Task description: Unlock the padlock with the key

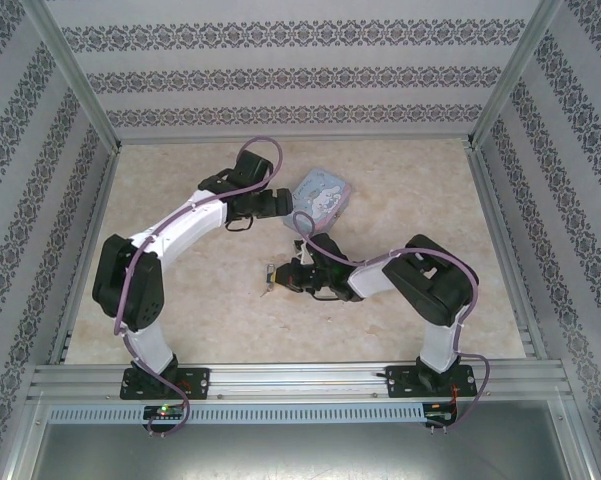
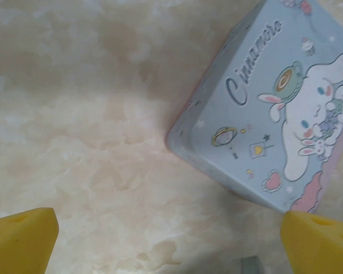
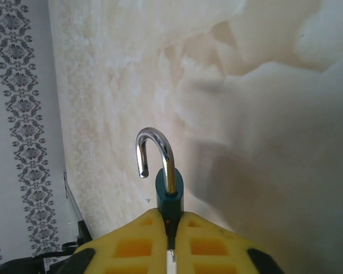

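A: Nearest: yellow pads (image 3: 134,245) of the right jaws, pinched nearly closed on the padlock's (image 3: 169,191) teal body; its curved chrome shackle (image 3: 160,142) stands above, one end free.
B: Left jaws: spread wide, holding nothing, over the marbled surface (image 2: 74,142) beside a glossy rectangular tin (image 2: 274,114).

The padlock (image 3: 169,197) has a glossy metal shackle (image 3: 169,165); the tabletop (image 3: 251,142) looks matt, marbled.

Probably a lab booth, aluminium frame (image 1: 300,378), wallpapered panels (image 1: 280,75), marble-look tabletop (image 1: 205,320)
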`<action>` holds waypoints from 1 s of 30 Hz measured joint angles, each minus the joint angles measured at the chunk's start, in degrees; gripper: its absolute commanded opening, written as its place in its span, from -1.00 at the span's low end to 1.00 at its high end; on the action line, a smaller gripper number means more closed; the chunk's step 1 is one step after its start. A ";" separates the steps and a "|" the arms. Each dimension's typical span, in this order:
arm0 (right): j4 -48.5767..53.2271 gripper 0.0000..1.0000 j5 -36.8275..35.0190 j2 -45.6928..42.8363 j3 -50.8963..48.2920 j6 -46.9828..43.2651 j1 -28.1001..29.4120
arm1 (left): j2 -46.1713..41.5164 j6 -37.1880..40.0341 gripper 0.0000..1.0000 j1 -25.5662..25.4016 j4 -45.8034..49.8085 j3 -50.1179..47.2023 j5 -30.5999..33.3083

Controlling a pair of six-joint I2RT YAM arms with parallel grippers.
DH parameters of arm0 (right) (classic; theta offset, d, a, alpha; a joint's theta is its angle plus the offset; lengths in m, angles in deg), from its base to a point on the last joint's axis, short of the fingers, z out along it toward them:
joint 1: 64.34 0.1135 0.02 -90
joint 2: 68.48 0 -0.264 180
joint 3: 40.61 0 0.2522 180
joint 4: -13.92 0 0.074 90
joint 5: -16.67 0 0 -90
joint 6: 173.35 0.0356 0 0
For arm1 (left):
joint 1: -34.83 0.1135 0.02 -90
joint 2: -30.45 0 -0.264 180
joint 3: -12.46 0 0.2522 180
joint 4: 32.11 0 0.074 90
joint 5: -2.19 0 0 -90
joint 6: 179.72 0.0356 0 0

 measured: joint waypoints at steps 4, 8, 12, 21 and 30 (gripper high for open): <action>-1.27 -0.13 0.31 -0.33 -1.14 0.31 -2.05 | -1.03 0.00 0.99 0.35 -0.33 -1.79 -0.39; -1.38 0.13 0.02 -3.72 -3.98 0.07 -4.31 | -1.92 -0.02 0.99 0.72 -0.83 -2.84 -0.42; 0.85 0.43 -0.44 -9.60 -7.52 -0.87 -7.50 | -3.56 -0.13 0.99 1.31 -1.44 -4.17 -0.42; 12.94 0.96 -1.90 -28.65 -9.88 -7.80 -15.47 | -10.10 0.61 0.99 3.61 -2.54 -8.55 1.31; 34.69 0.96 -15.21 -43.04 -4.22 -22.73 -22.08 | -18.86 3.50 0.99 6.78 -7.69 -18.38 7.69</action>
